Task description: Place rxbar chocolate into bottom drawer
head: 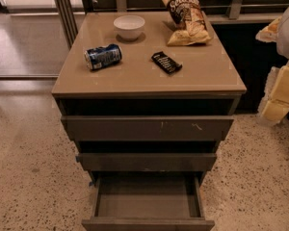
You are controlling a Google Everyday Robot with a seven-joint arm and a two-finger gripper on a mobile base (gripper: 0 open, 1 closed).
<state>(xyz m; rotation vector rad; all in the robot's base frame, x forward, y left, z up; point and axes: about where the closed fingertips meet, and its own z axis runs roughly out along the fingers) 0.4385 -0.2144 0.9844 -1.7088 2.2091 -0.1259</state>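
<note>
Speckled flooring surrounds a grey-brown cabinet whose tan top (135,78) carries everything that matters. The rxbar chocolate (166,62) lies flat just right of the top's centre, its long axis running from about 10 o'clock to 4 o'clock in the camera view. A blue soda can (103,56) lies on its side toward 9 o'clock from the bar, a white bowl (129,26) sits toward 11 o'clock, and a chip bag (187,19) toward 1 o'clock, all apart from the bar. The gripper (278,97) hangs off the cabinet's right side, above the level of the top, so the bar lies toward roughly 10 o'clock from it, across the right edge of the surface (whether the gripper is open or closed I cannot tell; it is cut off by the picture's border). The bottom drawer (147,223) is pulled out, empty, toward 6 o'clock from the bar. My judgement: the reach must move left over the edge, descend and cross the bar's narrow width, turned to match that diagonal.
</note>
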